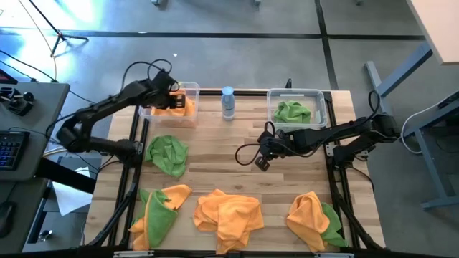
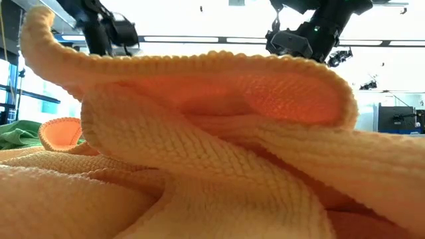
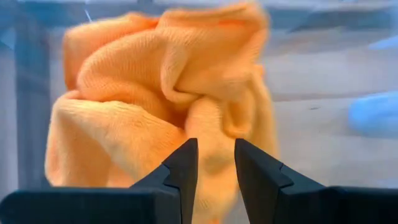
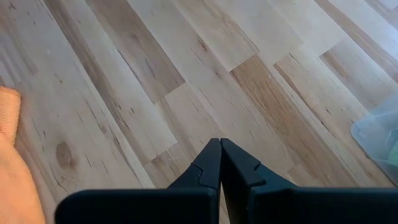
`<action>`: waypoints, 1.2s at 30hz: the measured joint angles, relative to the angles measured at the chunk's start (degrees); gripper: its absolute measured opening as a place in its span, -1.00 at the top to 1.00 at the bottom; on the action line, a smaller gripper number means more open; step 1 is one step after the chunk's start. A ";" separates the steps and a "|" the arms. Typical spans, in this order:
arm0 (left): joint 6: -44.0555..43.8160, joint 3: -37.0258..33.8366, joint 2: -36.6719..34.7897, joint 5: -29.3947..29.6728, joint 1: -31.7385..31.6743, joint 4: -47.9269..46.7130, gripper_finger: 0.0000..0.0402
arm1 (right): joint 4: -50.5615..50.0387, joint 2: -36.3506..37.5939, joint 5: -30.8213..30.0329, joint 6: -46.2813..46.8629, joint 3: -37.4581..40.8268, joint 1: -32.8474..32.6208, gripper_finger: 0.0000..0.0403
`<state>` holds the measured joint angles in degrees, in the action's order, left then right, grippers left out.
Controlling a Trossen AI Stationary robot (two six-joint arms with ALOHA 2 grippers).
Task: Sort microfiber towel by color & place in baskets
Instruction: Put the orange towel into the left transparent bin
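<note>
My left gripper (image 1: 174, 97) is over the left basket (image 1: 194, 88) at the table's far left, part open at an orange towel (image 1: 177, 109) that sits bunched inside it. The right basket (image 1: 320, 93) at the far right holds a green towel (image 1: 292, 112). My right gripper (image 1: 262, 161) hovers shut over bare wood mid-table, touching nothing (image 4: 220, 144). A green towel (image 1: 167, 155) lies at mid-left. Along the near edge lie an orange-and-green pile (image 1: 158, 212), an orange heap (image 1: 228, 212) and another orange-and-green pile (image 1: 314, 221). My left gripper (image 3: 216, 152) holds no fold yet of the orange towel between its two fingers, which stand a narrow gap apart. The towel (image 3: 143, 93) bunches up beyond the fingertips inside the basket.
A small translucent bottle with a blue cap (image 1: 228, 102) stands between the two baskets at the far edge. In the low view an orange towel (image 2: 212, 153) fills nearly the whole picture. Bare wood lies at the table's middle (image 1: 222, 154).
</note>
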<state>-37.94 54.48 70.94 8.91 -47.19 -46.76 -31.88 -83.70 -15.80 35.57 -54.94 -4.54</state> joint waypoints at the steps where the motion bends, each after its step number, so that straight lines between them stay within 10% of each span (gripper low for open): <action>1: -0.72 0.00 -1.74 0.67 0.87 -0.15 0.53 | -0.02 0.00 0.25 -0.01 0.00 0.00 1.00; 11: -10.31 0.05 -12.09 4.71 16.17 -1.61 0.57 | 0.00 0.00 2.60 -2.40 0.00 0.00 1.00; 24: -28.04 0.09 -9.73 15.42 43.82 -2.08 0.81 | -0.01 0.00 4.27 -4.63 0.00 0.00 1.00; 36: -38.07 0.11 -4.24 16.96 56.70 -1.91 1.00 | -0.28 0.00 6.59 -6.05 0.00 0.00 1.00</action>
<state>-76.01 54.59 66.71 25.88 9.51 -48.68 -32.16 -83.70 -9.21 29.52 -54.94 -4.54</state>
